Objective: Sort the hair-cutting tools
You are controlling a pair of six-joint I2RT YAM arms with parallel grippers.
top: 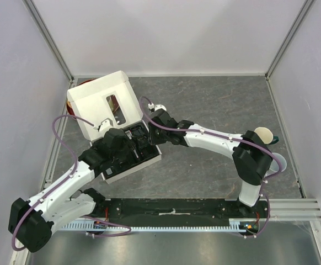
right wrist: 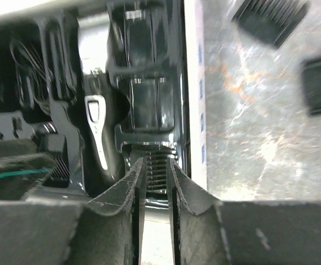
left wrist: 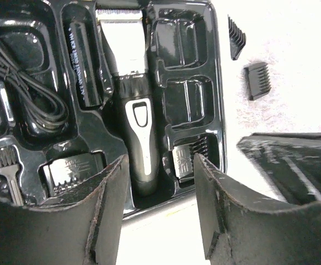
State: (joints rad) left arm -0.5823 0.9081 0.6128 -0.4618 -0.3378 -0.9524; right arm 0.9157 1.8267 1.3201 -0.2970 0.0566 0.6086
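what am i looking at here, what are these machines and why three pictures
Two robot arms, the left arm and the right arm, are bolted to a grey table. The wide picture is from a camera above them; the other two come from cameras on each wrist, looking past that arm's pincer. Both reach over a black tray in a white box. The tray holds a hair clipper, a coiled cord, a small brush and comb guards; two loose comb guards lie beside it. The left pincer is open and empty. The right pincer is almost closed over a comb guard in the tray; whether it grips I cannot tell.
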